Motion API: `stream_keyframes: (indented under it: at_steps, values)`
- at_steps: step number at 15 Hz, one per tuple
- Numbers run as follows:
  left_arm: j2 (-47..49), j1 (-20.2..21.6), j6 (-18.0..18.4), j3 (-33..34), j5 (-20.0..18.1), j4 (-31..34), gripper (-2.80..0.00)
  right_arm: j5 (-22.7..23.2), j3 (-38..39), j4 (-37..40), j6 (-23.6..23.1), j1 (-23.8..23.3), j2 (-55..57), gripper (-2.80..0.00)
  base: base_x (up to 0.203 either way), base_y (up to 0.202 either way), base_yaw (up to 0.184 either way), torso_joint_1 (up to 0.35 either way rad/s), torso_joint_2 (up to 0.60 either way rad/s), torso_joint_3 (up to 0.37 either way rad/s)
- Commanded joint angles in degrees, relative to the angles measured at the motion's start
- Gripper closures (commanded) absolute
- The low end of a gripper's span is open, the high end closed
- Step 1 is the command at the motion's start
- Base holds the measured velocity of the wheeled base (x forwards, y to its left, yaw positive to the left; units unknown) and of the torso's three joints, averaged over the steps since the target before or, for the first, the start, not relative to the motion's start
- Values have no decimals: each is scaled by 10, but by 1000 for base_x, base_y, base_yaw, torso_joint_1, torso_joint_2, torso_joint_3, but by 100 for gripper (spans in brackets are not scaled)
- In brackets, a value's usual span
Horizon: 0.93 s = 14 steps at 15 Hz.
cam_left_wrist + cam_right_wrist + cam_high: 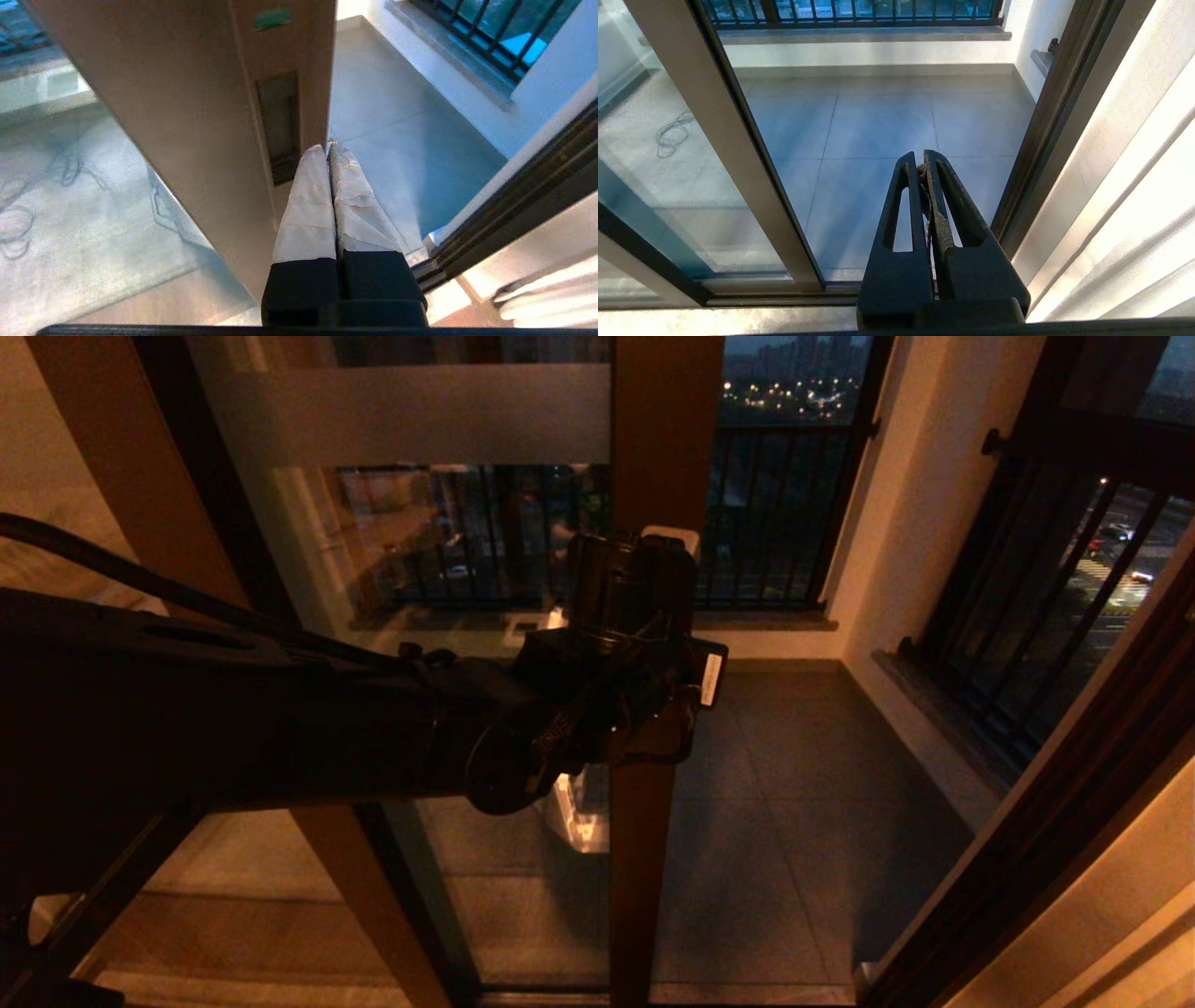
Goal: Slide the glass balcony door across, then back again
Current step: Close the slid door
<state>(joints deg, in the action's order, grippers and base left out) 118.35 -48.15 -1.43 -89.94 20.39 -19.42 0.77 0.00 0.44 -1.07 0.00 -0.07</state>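
From where I stand, the glass balcony door [644,859] sits partly slid across, its brown stile near the middle of the opening, bare balcony tiles to its right. The left end effector [328,147] is clenched on nothing, tips pressed at the stile's edge beside the recessed handle [279,119]. That contact looks thin: I reckon the taped fingers [306,205] could skid off mid-push. The right end effector [922,161] hangs parked, clenched, empty, facing the gap.
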Motion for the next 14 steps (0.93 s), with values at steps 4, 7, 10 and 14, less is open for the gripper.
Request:
stream_keyframes:
  at_steps: [4, 7, 10, 14]
  values:
    - [7, 7, 0, -3, 1, -3, 0, 0, 2, 0, -1, 0, 0, 0, 0, 0, 0, 0, 0, 0]
    - [12, 18, 10, -2, 0, -6, 0, 0, 2, 0, -1, 0, 0, 0, 0, 0, 0, 0, 0, 0]
    - [-57, 20, 8, 52, 1, -9, 0, 0, 2, 0, -1, 0, 0, 0, 0, 0, 0, 0, 0, 0]
    - [-268, 20, 23, 177, 10, 15, 0, 0, 2, 0, -1, 0, 0, 0, 0, 0, 0, 0, 0, 0]
